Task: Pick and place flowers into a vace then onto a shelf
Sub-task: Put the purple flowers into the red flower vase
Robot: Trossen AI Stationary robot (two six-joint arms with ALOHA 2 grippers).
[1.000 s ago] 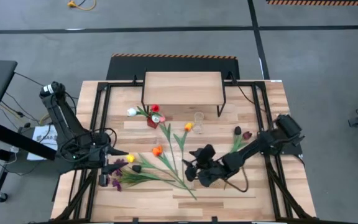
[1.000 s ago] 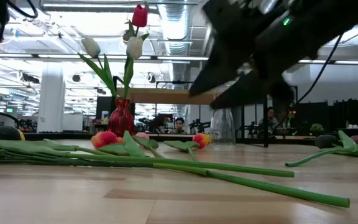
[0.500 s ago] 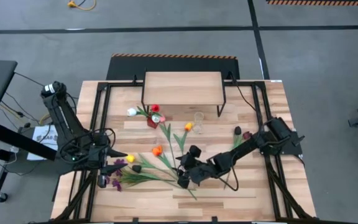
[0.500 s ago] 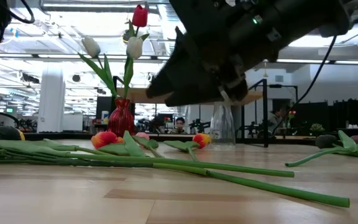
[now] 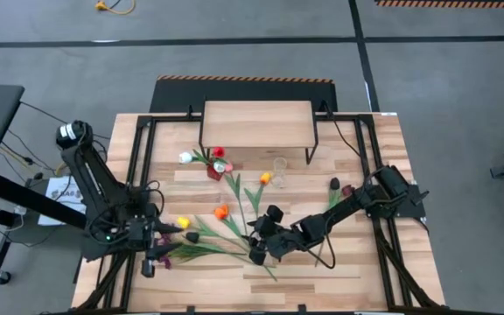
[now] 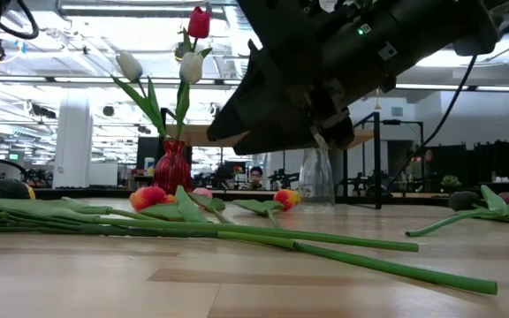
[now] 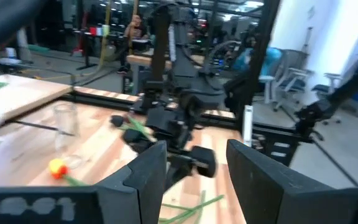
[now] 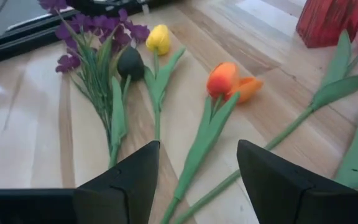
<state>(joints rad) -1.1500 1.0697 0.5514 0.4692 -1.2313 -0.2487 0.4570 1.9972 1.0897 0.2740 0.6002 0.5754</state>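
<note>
1. Left gripper point(image 5: 154, 254): we found it high over the table's left front, by the purple sprigs point(image 5: 166, 234). Its fingers point(image 7: 146, 177) stood apart with nothing between them. We took it to be moving toward the front, clear of the other arm's work.

2. Loose flowers point(image 5: 221, 229): these lay flat on the table point(image 5: 357, 280), stems fanned toward the front, heads toward the back. Purple sprigs, a dark tulip point(image 8: 130, 62), a yellow tulip point(image 8: 158, 38) and an orange tulip point(image 8: 224, 79) lay side by side, none yet picked.

3. Red vase point(image 5: 214, 171): it stood just in front of the shelf point(image 5: 256, 122), already holding a red tulip point(image 6: 199, 21) and white ones, upright. We judged it the filling point, not yet lifted to the shelf.

4. Clear vase point(image 5: 279, 165): it stood near the shelf's right leg, seemingly empty.

5. Right gripper point(image 5: 257, 254): it hung above the green stems at centre front. Its fingers point(image 8: 132, 177) were parted and empty, straddling the orange tulip's stem below, which we read as lining up a grasp.

6. Two dark tulips point(image 5: 340, 187): they lay on the right, untouched.
</note>
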